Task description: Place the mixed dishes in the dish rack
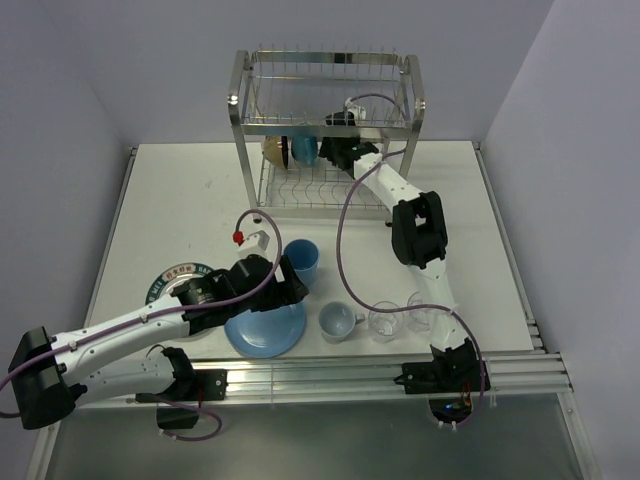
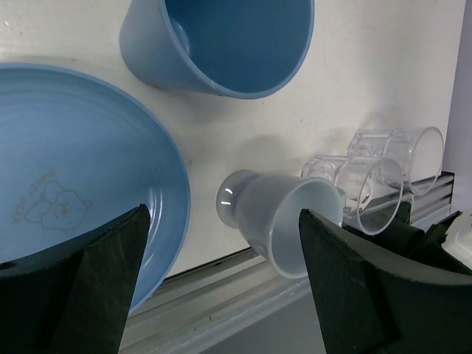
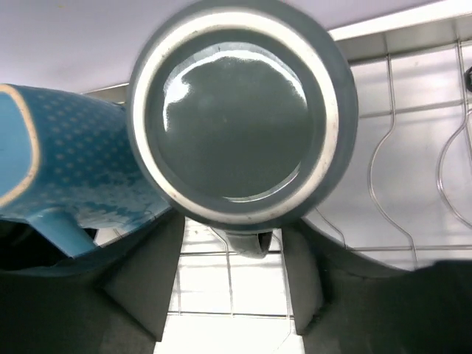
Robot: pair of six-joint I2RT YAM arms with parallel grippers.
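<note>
The dish rack (image 1: pixel 325 130) stands at the back. My right gripper (image 1: pixel 338 156) reaches into its lower tier. In the right wrist view the dark mug (image 3: pixel 236 125) shows its base, and its handle hangs between my open right gripper's (image 3: pixel 234 273) fingers without touching them. A blue dotted mug (image 3: pixel 74 169) and a cream dish (image 1: pixel 275 148) sit left of it. My left gripper (image 1: pixel 290 285) is open and empty above the blue plate (image 1: pixel 265 330). Its wrist view shows the blue tumbler (image 2: pixel 221 44), the pale blue mug (image 2: pixel 284 214) and two clear glasses (image 2: pixel 383 169). I cannot make out the black bowl.
The white plate with the dark patterned rim (image 1: pixel 165 280) lies partly under my left arm. The pale mug (image 1: pixel 337 322) and glasses (image 1: pixel 400 318) stand near the table's front rail (image 1: pixel 330 375). The rack's upper tier holds no dishes.
</note>
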